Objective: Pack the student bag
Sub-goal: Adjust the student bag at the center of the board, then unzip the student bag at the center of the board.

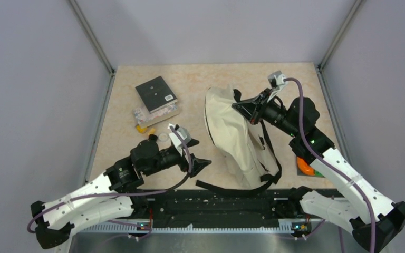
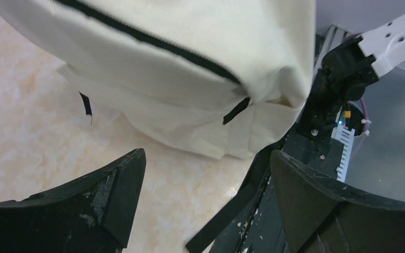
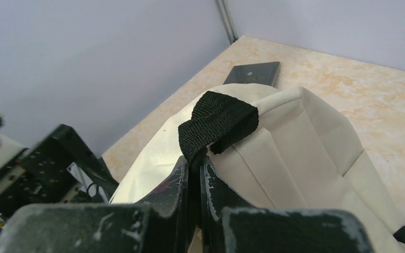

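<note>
Two grippers show overhead: the left gripper (image 1: 199, 164) sits just beside the bag (image 1: 227, 132), the right gripper (image 1: 241, 107) at its top. Left wrist: jaws wide and empty, bag just ahead. Right wrist: fingers (image 3: 175, 182) pinched on the bag's black loop (image 3: 219, 122).

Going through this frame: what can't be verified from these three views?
Student bag interior: no view shows it; only outer fabric faces the cameras.
Orange object, top view: mostly covered by the right arm.
Small items beside the black notebook, top view: too small to identify.
Black loop in the right claw, right wrist view: its lower end is hidden between the closed fingers.
</note>
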`<action>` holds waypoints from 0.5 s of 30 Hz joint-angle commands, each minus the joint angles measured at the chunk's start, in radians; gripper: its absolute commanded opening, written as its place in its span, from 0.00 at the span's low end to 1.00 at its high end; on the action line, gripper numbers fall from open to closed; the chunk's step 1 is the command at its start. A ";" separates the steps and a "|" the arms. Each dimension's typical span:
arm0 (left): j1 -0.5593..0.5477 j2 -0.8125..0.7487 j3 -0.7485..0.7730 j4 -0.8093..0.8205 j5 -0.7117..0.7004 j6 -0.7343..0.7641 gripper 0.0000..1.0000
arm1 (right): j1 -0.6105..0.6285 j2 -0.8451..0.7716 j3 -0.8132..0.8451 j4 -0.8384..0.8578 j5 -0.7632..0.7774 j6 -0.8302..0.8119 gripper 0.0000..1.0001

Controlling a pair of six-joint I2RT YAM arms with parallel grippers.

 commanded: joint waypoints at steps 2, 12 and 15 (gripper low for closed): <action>0.002 -0.016 -0.129 0.216 0.009 -0.135 0.90 | -0.007 -0.051 0.047 0.179 -0.051 0.050 0.00; 0.000 0.160 -0.274 0.606 0.120 -0.301 0.86 | -0.007 -0.011 0.038 0.209 -0.007 0.079 0.00; 0.001 0.165 -0.288 0.638 0.055 -0.282 0.87 | -0.007 -0.010 0.035 0.209 -0.008 0.080 0.00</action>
